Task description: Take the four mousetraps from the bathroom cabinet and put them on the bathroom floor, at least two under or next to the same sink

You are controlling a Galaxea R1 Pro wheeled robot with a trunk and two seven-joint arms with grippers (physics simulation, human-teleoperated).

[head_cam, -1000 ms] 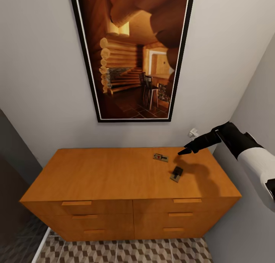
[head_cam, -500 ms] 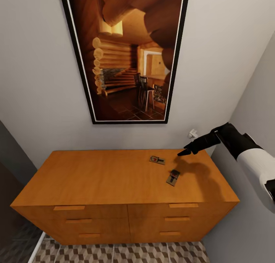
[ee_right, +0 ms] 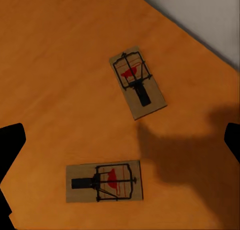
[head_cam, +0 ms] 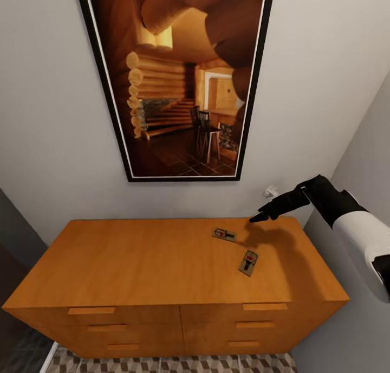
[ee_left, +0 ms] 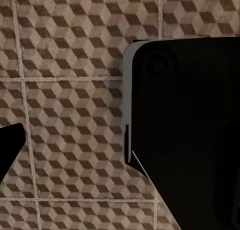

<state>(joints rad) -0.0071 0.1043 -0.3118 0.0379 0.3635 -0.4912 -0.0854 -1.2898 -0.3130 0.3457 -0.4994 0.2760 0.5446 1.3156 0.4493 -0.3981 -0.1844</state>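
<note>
Two mousetraps lie flat on the right part of the cabinet (head_cam: 135, 259) top, one nearer the wall (head_cam: 225, 235) and one nearer the front (head_cam: 248, 263). The right wrist view looks straight down on them, the far one (ee_right: 137, 82) and the near one (ee_right: 104, 181), each a tan board with black wire and a red spot. My right gripper (head_cam: 260, 216) hangs open above the cabinet's back right, just right of the far trap and holding nothing; its fingers (ee_right: 10, 150) stand far apart. The bathroom floor (ee_left: 70, 89) is under my left arm, one finger (ee_left: 9, 149) at the frame's edge.
A large black-framed picture (head_cam: 179, 80) hangs on the wall above the cabinet. A white wall socket (head_cam: 269, 191) sits behind the right gripper. A grey side wall (head_cam: 357, 340) closes in at the right. The drawers with bar handles (head_cam: 91, 310) are shut. The robot's black body (ee_left: 190, 130) is beside the left arm.
The head camera has moved, so the cabinet sits lower and larger in view. The right gripper holds about the same place above the back right; both traps lie where they were.
</note>
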